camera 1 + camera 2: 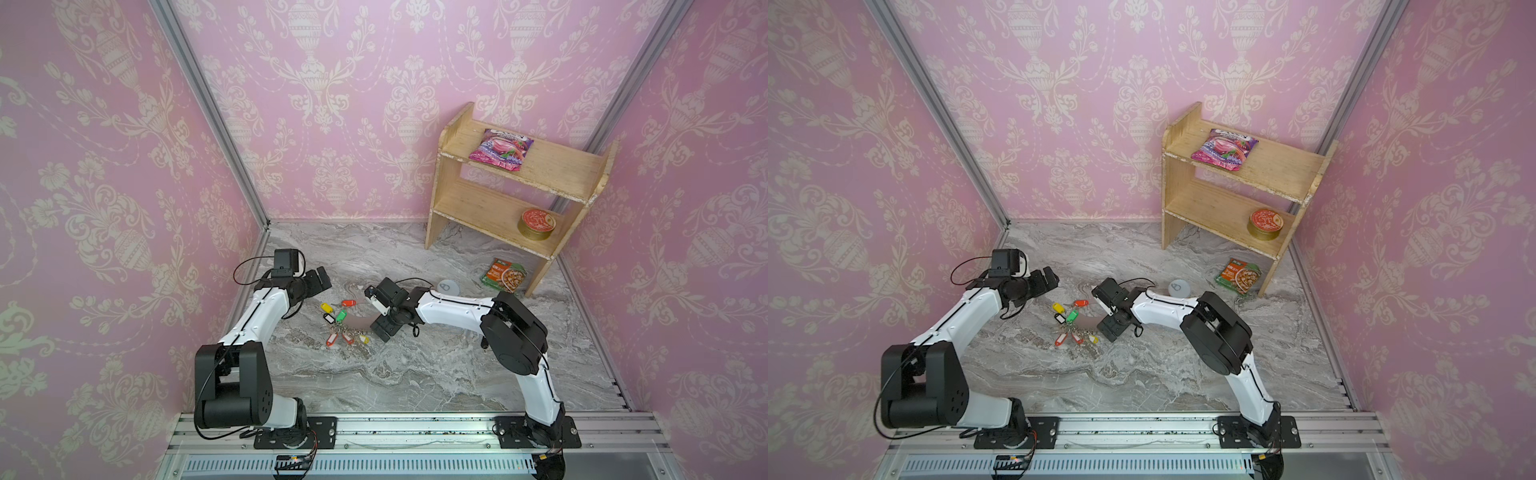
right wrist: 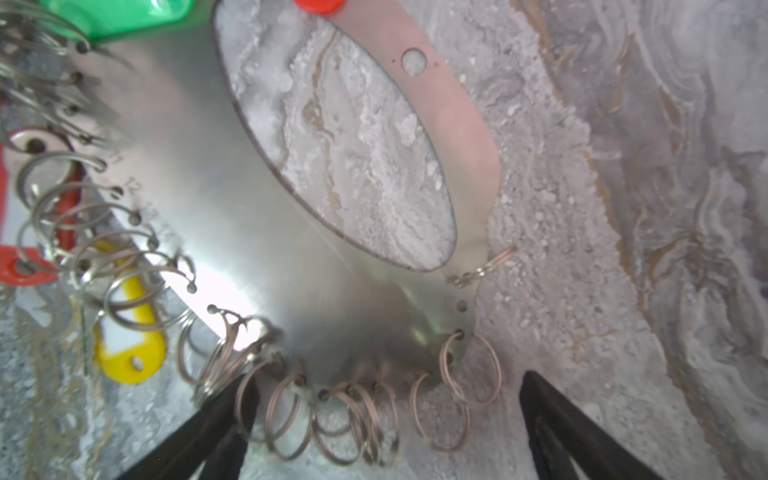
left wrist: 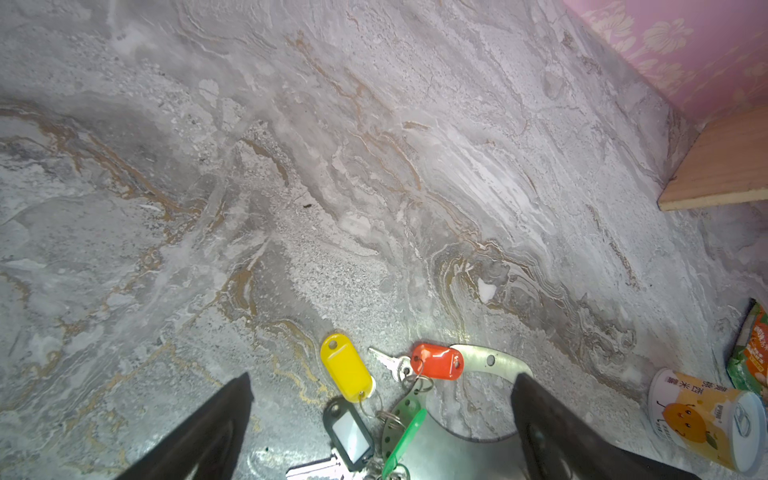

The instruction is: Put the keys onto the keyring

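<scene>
Over on the left, the left claw (image 3: 383,378) hangs above the marbled surface (image 3: 291,166), jaws spread fully wide and nothing between them. Just ahead of it lies the cluster: a yellow tag (image 3: 345,368), a red tag (image 3: 437,360), and the black-headed key (image 3: 349,432), flat on the surface right beside the keyring (image 2: 199,174). Whether it's already hooked on, I can't tell. That key looks light and small, so it'll likely skate if nudged. Best bet is a pinch across the narrow sides of the plastic head, not the thin metal blade. The keyring itself is a stiff, thin, shiny metal plate, probably slippery, with loose split rings (image 2: 376,419) along its rim that could swing and snag. Moving right, the right claw (image 2: 386,378) hovers low over that ringed rim, jaws just as wide, gripping nothing. Safest hold, I'd say, is the plain arm of the plate, clear of the rings.
</scene>
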